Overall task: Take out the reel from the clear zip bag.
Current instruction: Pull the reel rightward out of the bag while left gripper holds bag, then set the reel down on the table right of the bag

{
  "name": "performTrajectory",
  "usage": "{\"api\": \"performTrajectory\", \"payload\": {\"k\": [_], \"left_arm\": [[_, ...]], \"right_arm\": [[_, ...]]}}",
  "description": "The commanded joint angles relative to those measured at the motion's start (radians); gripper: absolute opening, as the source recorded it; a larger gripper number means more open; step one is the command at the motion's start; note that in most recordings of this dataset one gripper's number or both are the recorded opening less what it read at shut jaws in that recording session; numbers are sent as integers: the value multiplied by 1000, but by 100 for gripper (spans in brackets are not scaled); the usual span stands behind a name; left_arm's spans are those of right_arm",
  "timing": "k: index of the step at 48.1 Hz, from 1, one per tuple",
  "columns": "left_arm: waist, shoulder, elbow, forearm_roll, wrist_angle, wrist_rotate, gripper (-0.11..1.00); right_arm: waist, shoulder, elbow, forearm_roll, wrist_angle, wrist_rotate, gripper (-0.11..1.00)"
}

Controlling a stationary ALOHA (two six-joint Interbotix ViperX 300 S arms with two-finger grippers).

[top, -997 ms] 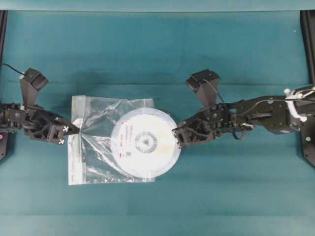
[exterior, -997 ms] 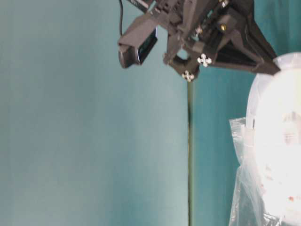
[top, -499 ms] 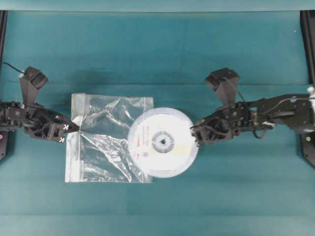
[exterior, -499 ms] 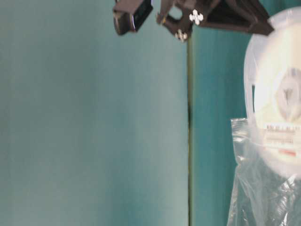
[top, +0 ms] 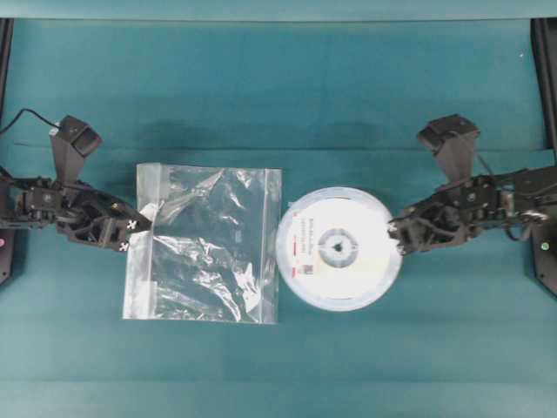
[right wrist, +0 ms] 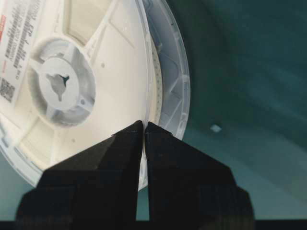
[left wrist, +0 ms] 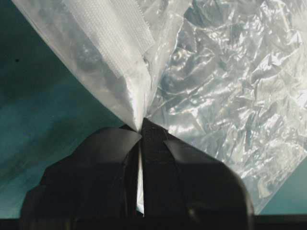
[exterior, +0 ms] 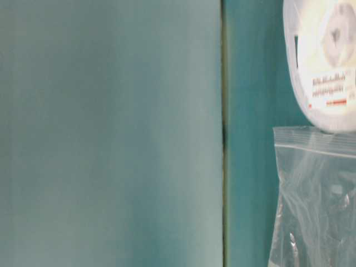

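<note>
Both tools pinching (reel (top: 338,249) beside bag (top: 204,244)).

One reel (top: 339,248), one clear zip bag (top: 209,244), two tools: left tool (top: 142,225), right tool (top: 393,235).

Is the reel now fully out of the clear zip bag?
Out. The reel lies right of the clear zip bag, its rim just past the bag's edge.

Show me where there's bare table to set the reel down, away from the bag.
Bare table runs along the far side above the bag and reel, and along the near side below them. The middle band is crowded: left gripper pinches the bag's edge, right gripper pinches the reel's rim.
</note>
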Motion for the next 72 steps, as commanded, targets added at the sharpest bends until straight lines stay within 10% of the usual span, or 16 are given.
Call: {"api": "performTrajectory", "payload": {"k": [1, 51, 72], "left_arm": [[2, -2, -21, 5, -5, 3, 0], [2, -5, -20, 5, -5, 0, 0], [2, -8, -18, 5, -8, 2, 0]], "right_arm": [[-9, -44, 12, 0, 15, 8, 3], [-18, -140, 66, 0, 77, 21, 4], [-25, -146, 66, -20, 86, 52, 94]]}}
